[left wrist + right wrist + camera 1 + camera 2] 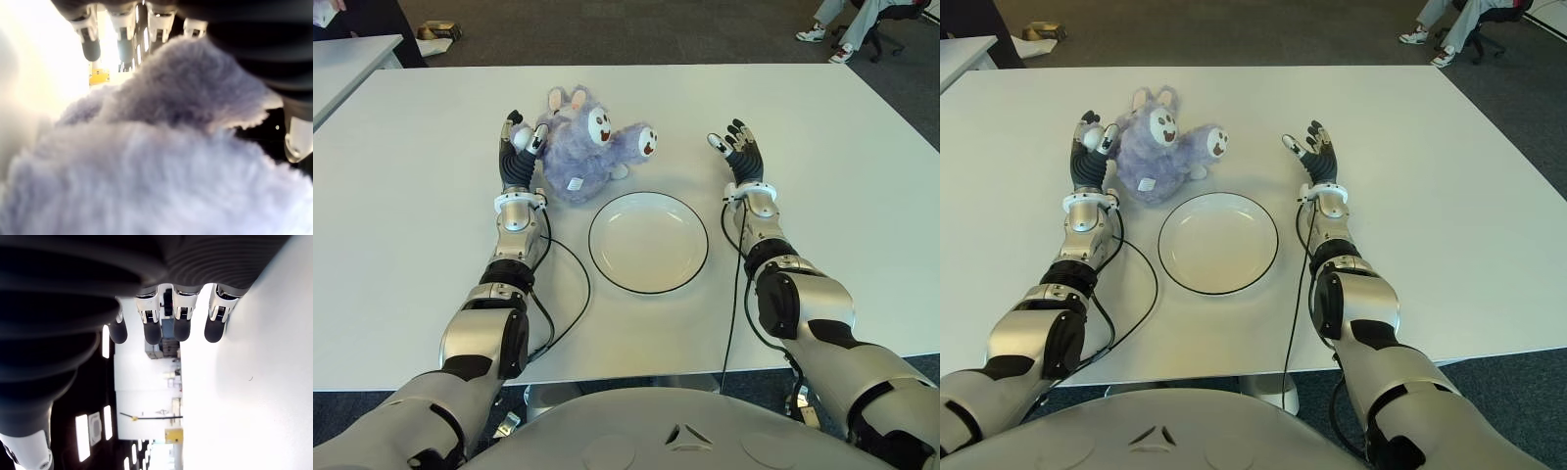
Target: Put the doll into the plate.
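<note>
The doll (582,147), a fluffy purple plush with white faces and pink ears, lies on the white table (822,157) just behind and left of the plate (648,243). The plate is white with a dark rim and holds nothing. My left hand (519,147) is pressed against the doll's left side, fingers straight and pointing away from me. In the left wrist view purple fur (146,161) fills the space in front of the palm, with the fingers (90,46) uncurled above it. My right hand (736,147) shows to the right of the plate, fingers spread, holding nothing.
A second white table (342,64) stands at the far left. A small box (438,31) lies on the dark carpet beyond the table. A seated person's feet (827,41) and an office chair show at the far right.
</note>
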Tool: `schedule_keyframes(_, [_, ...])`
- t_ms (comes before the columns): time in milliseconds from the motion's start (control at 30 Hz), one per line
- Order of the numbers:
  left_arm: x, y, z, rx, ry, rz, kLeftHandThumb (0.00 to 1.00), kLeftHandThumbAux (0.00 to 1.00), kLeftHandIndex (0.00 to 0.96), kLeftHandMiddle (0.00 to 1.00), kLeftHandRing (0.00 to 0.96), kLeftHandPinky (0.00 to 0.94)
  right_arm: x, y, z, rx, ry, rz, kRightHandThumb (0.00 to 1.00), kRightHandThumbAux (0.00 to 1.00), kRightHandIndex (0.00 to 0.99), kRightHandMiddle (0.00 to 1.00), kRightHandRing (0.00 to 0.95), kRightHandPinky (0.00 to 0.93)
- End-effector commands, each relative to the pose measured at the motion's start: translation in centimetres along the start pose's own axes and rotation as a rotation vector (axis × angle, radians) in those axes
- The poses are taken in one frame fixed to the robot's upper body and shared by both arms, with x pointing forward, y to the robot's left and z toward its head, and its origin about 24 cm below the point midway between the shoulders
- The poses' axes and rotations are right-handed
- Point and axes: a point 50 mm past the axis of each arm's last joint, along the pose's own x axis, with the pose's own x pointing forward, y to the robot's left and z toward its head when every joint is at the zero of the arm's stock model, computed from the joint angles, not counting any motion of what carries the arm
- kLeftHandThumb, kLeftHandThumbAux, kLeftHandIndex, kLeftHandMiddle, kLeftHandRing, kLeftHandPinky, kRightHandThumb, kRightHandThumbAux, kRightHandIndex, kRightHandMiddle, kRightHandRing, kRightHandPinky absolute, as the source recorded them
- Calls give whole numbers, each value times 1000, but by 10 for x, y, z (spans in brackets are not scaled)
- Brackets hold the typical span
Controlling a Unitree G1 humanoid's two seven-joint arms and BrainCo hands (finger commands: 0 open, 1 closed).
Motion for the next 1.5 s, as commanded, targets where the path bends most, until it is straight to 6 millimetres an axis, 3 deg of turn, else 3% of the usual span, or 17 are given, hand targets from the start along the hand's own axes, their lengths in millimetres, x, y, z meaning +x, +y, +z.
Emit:
schedule_keyframes(33, [-43,5,-53,38,211,-16,0,466,0,84,63,19,-24,1,-49,33,194,-8,78,654,22,31,25,30])
schedule_keyframes(1500, [-45,-1,-55,39,220,-14,0,486,0,88,70,32,-25,-3,-49,21,192,-3,78,645,25,40,34,42])
